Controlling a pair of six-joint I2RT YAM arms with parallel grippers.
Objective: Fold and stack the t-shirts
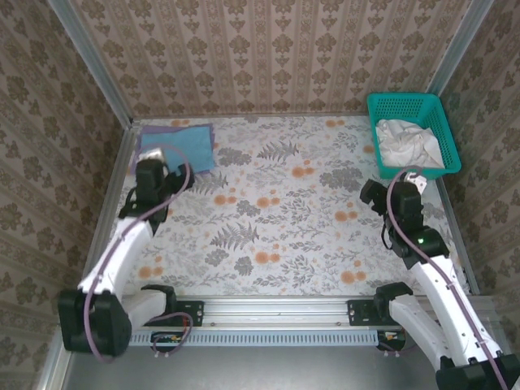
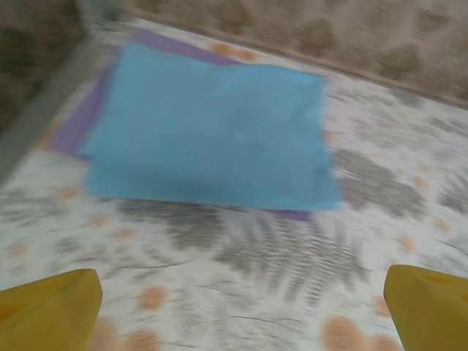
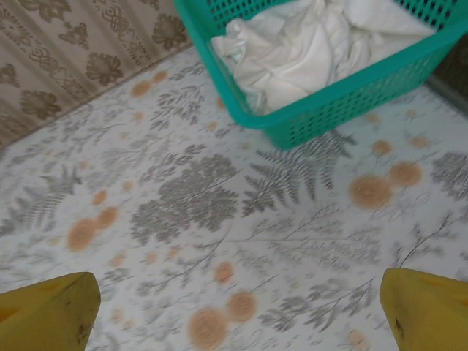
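Observation:
A folded sky-blue t-shirt (image 1: 185,145) lies on a lavender-purple t-shirt (image 1: 153,130) in the table's far left corner. In the left wrist view the blue t-shirt (image 2: 212,135) covers most of the purple t-shirt (image 2: 79,123), which peeks out at the left and far edges. My left gripper (image 1: 154,165) hovers just in front of the stack, open (image 2: 241,314), with only tablecloth between its yellow fingertips (image 2: 51,311). My right gripper (image 1: 409,183) is at the right side, just before the basket, open (image 3: 240,314) and holding nothing.
A teal mesh basket (image 1: 410,104) stands at the back right with crumpled white cloth (image 1: 406,142) inside; the right wrist view shows its wall (image 3: 351,88) and the cloth (image 3: 307,40). Floral tablecloth (image 1: 284,211) covers the table between patterned walls.

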